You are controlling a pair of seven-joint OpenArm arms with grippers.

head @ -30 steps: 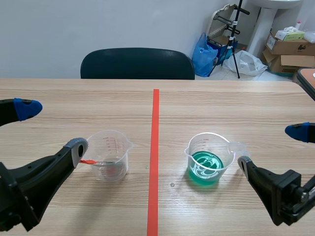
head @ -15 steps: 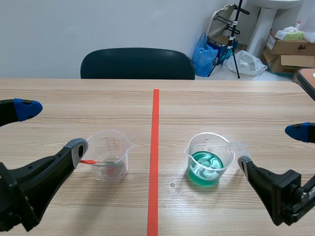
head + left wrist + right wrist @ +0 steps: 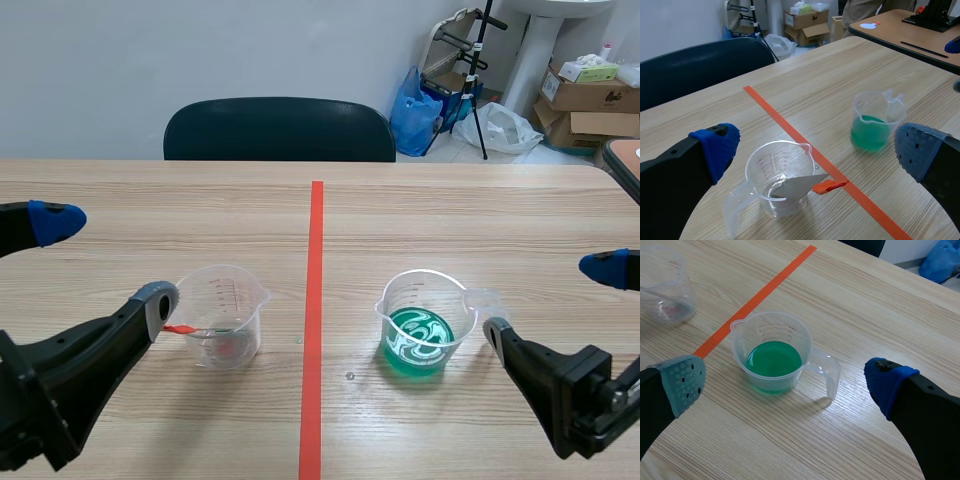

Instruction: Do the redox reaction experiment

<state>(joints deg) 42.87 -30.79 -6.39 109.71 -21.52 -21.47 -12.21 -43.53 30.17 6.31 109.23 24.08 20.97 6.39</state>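
Both grippers are seen with fingers spread wide and nothing held: the left gripper (image 3: 817, 152) is posed with its blue pads either side of a clear plastic measuring beaker (image 3: 782, 175), which stands on the wooden table (image 3: 150, 200) ahead of the open fingers, untouched. A thin grey strip with an orange-red end (image 3: 829, 186) is leaned inside this beaker, the coloured end jutting over the rim away from the orange-red tape line (image 3: 314, 300); whether any liquid lies beneath it cannot be told. The right gripper (image 3: 785, 385) is likewise held open around a second clear beaker (image 3: 774, 357), set on the other side of the tape and filled to roughly a third with green liquid, its handle turned toward the blue-padded finger. Compared with a second ago, neither arm nor beaker is seen to have shifted; only the pale swirl on the green liquid's surface is changed in shape. Red graduation marks are printed on both beakers, but no figures can be read. Beyond the table a dark chair (image 3: 278, 128), a blue bag (image 3: 415, 110) and cardboard boxes (image 3: 590, 95) are visible, their printing too small to be made out.
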